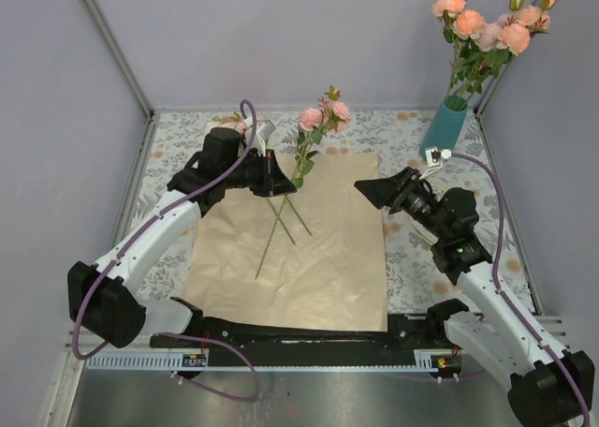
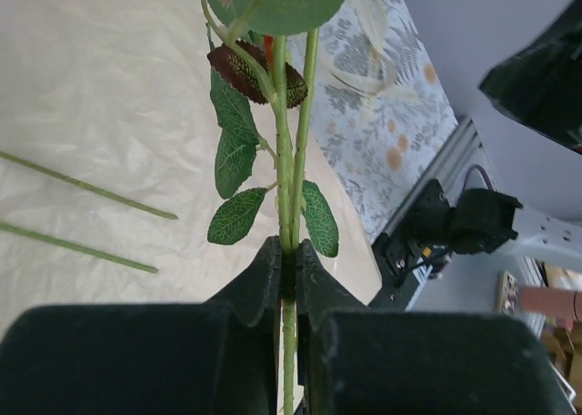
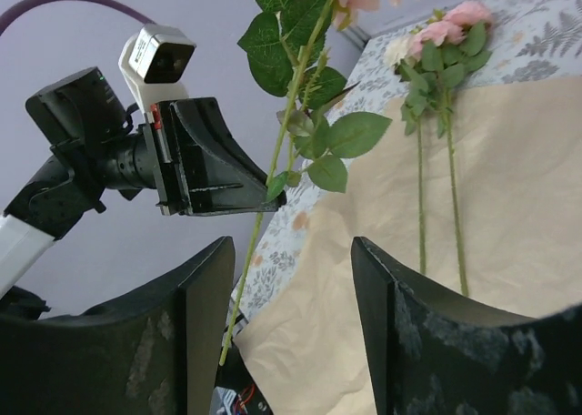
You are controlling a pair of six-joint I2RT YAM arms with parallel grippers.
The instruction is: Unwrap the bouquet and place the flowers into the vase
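The tan kraft paper [image 1: 318, 258] lies spread flat on the table. My left gripper [image 1: 278, 177] [image 2: 287, 254] is shut on green flower stems [image 2: 284, 206] and holds them lifted above the paper. Their pink heads [image 1: 318, 116] point toward the back, and a long stem end [image 1: 267, 249] hangs below the jaws. Two more flowers [image 3: 435, 46] lie on the paper, their stems [image 1: 298, 223] under the left gripper. My right gripper [image 1: 367, 191] [image 3: 293, 247] is open, empty, and faces the held stem [image 3: 273, 178] from the right. The teal vase [image 1: 446, 125] stands at the back right with several roses [image 1: 489, 29] in it.
A floral-patterned tablecloth [image 1: 416, 249] covers the table around the paper. Grey walls with metal frame posts [image 1: 112, 43] close in the back and sides. The black base rail [image 1: 299, 338] runs along the near edge.
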